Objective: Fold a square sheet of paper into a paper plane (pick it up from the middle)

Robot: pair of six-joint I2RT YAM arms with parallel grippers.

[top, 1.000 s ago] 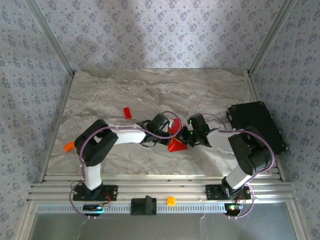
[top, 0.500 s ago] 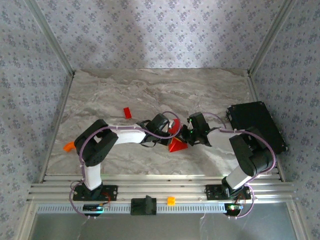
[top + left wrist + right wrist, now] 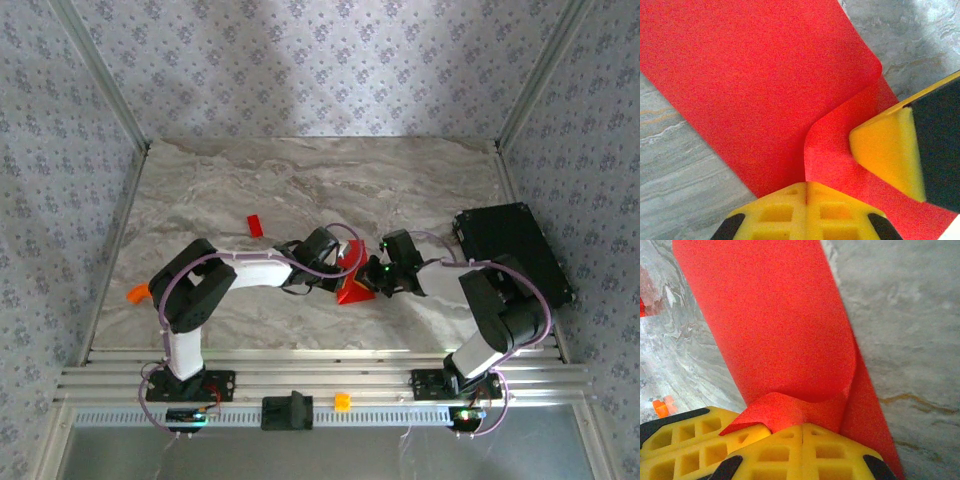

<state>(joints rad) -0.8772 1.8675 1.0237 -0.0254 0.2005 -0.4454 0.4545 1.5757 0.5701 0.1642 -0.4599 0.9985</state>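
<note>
In the last second the right gripper point(image 3: 802, 440) has moved slightly away from the left gripper point(image 3: 806, 200), and the paper point(image 3: 352, 288) between them bulges into a curl; I judge a fold is forming, not yet creased. The left gripper is clamped on the paper and the right one presses on it, both low over the middle of the table point(image 3: 250, 180). Whether the black case point(image 3: 512, 250) at the right holds something, I cannot tell

No text, label, brand, number or sign can be read in any of the views.
</note>
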